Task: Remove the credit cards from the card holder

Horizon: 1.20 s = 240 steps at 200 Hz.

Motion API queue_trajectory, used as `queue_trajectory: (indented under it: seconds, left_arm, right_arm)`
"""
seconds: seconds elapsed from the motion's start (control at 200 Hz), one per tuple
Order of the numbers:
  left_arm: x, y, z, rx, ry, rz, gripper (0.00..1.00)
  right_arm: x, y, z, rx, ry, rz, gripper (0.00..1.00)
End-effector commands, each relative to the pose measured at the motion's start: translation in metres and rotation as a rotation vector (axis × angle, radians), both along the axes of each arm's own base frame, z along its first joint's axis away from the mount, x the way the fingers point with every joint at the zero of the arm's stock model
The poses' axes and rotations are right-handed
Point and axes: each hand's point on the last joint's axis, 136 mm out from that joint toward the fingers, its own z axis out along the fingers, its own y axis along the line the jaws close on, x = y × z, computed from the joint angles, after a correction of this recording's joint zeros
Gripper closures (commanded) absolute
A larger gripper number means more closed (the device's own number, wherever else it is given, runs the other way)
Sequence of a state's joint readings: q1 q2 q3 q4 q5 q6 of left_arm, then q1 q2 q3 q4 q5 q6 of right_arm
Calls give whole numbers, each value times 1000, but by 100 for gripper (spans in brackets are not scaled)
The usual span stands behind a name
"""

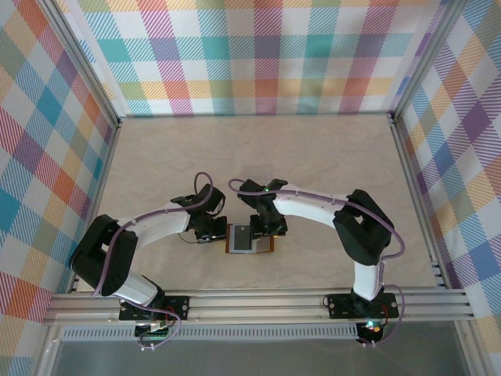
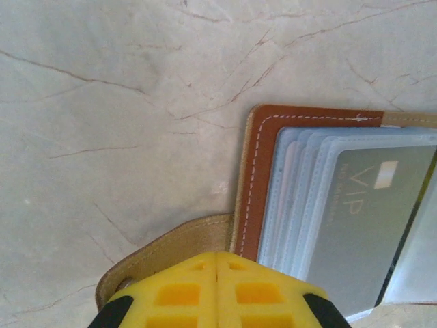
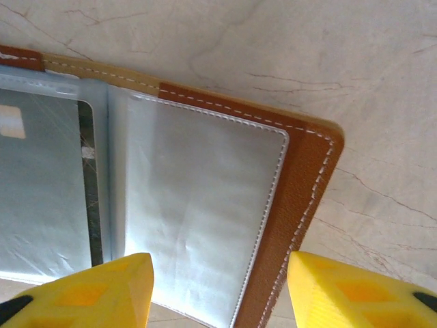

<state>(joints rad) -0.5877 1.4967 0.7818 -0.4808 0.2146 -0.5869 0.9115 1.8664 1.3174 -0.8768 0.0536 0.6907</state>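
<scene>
The brown card holder lies open on the table between my two grippers. In the left wrist view its stitched brown edge frames several clear sleeves, and a grey credit card marked VIP sits in the top sleeve. My left gripper is shut, its yellow tips together over the tan side tab at the holder's left edge. My right gripper is open, its fingers standing either side of the holder's right flap with the grey-blue lining. The same card shows at the left there.
The table is pale marbled stone. Plaid walls stand at the back and both sides. An aluminium rail runs along the near edge, where the arm bases sit.
</scene>
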Motion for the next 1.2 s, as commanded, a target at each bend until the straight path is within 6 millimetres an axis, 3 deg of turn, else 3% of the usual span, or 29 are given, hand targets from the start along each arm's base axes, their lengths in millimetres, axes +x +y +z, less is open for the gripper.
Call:
queue_trajectory:
  seconds: [0.0,0.37,1.01,1.195]
  left_arm:
    - [4,-4,8,11,-5,6,93]
    - [10,-22,15,18,-28,-33,93]
    - [15,-16,19,49,-55,-55,93]
    - [12,-16,10,9,-24,-44,93]
  right_arm:
    - [-6,-9,2,-16,-11,23,45]
    - [-9,-12,1,-16,-8,33,45]
    - [-10,-18,6,-31,-19,25,47]
    - [-11,-23,4,-54,-19,21,48]
